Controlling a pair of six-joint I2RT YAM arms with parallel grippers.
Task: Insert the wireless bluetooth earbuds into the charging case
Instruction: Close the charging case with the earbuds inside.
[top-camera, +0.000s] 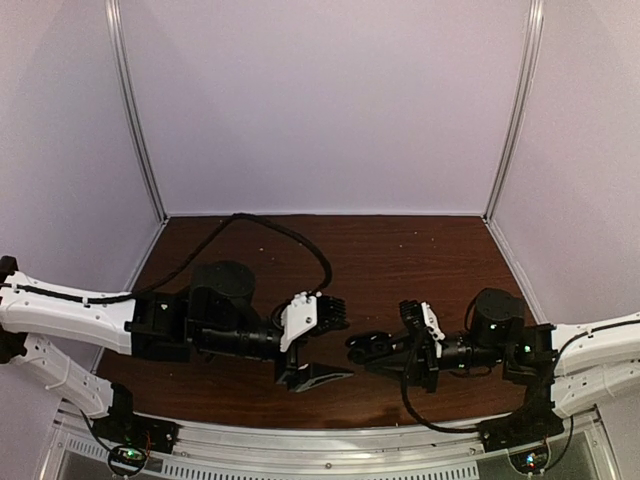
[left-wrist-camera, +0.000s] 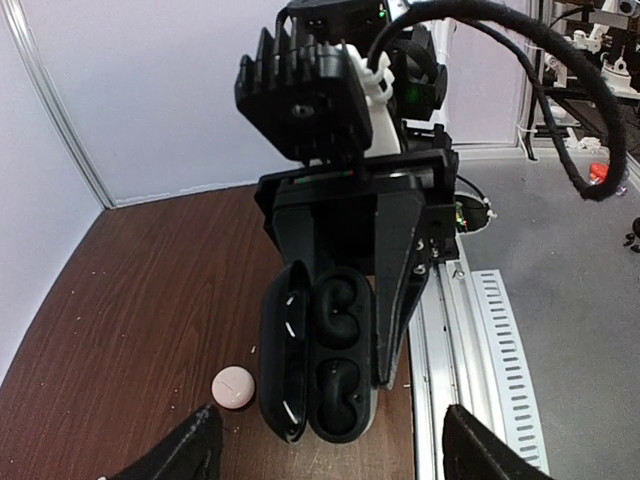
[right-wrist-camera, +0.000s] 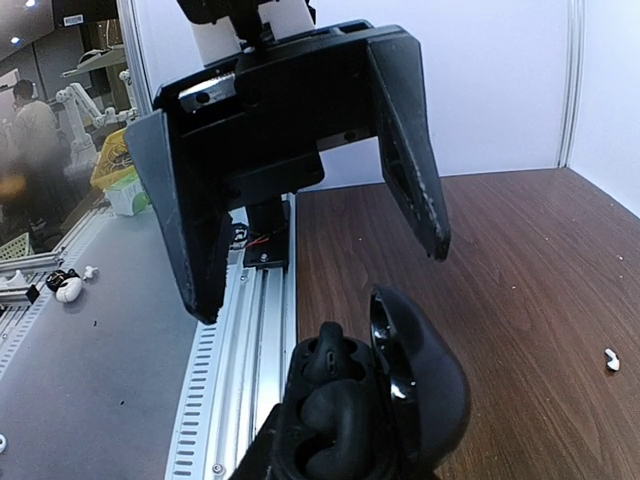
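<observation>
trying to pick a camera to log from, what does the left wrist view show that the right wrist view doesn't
Left wrist only: the right claw from the front, shut on the black charging case, and a small round white object on the table beside it.
Right wrist only: the left claw, open and empty, and a tiny white piece, perhaps an earbud, on the table at far right.
Both: that case, lid open, with black earbuds seated inside.
</observation>
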